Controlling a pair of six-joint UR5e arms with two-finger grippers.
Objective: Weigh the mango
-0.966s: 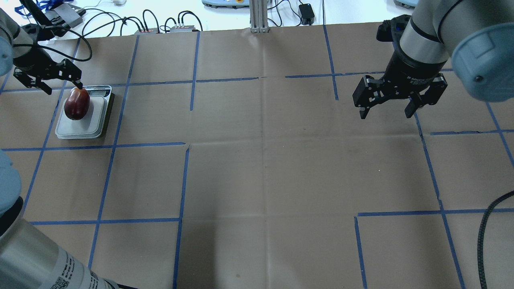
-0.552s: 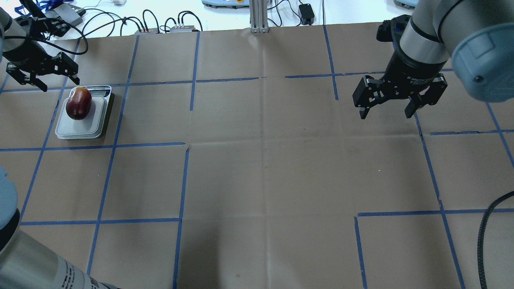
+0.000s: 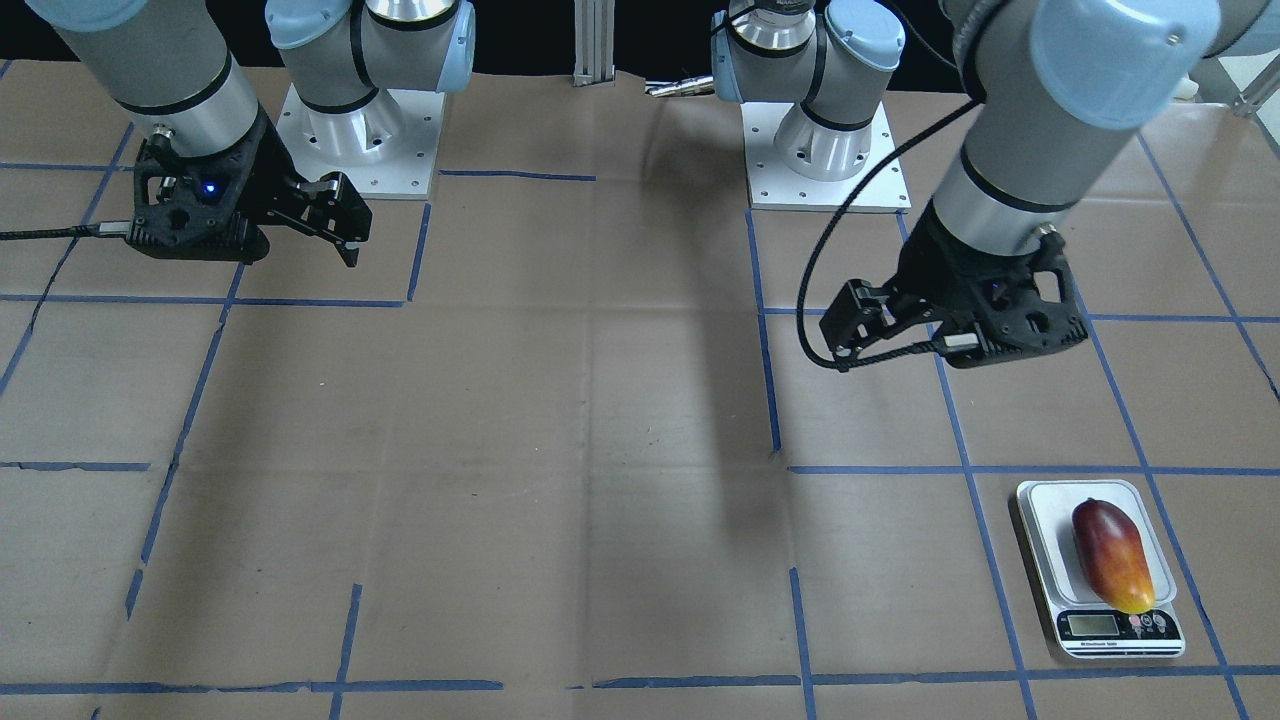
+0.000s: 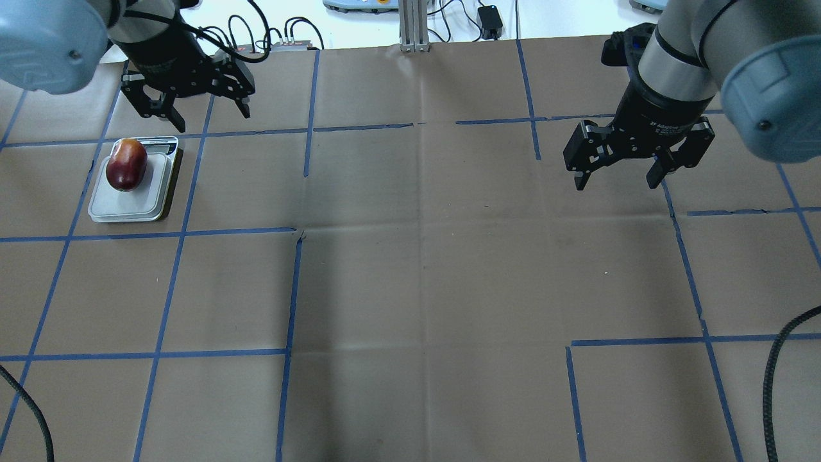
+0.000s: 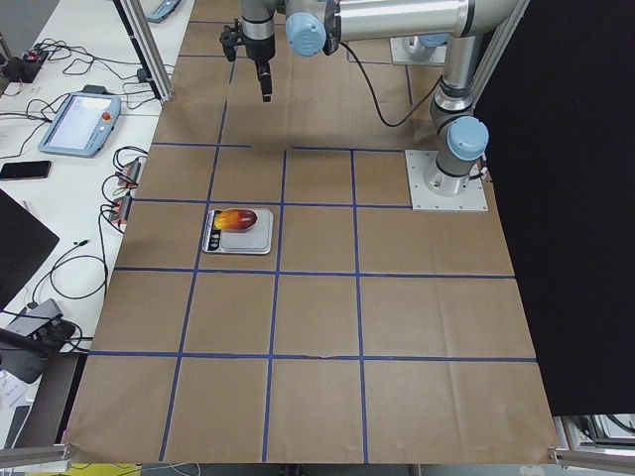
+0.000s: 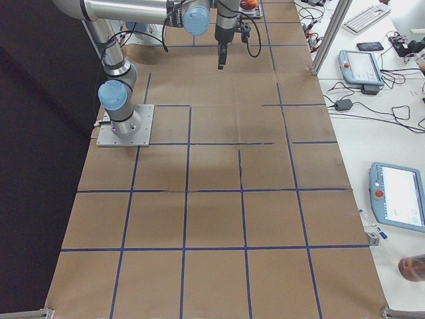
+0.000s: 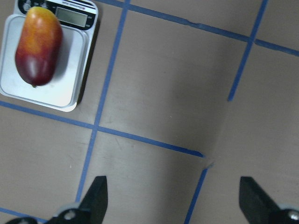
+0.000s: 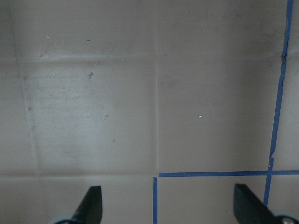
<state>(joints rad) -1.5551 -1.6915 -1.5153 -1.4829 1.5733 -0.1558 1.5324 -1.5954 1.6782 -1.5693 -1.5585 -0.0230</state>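
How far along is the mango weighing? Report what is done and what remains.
Done: the mango lies on the scale, and neither gripper touches it. In hand: nothing. The left gripper hangs open, apart from the scale, and the right gripper hangs open over the bare table, far off. Left: reading the weight. The digits on the display are not legible.

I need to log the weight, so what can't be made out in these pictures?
- Scale display: digits unreadable in the left wrist view, too small elsewhere.
- Mango underside: hidden by the fruit itself in every view.
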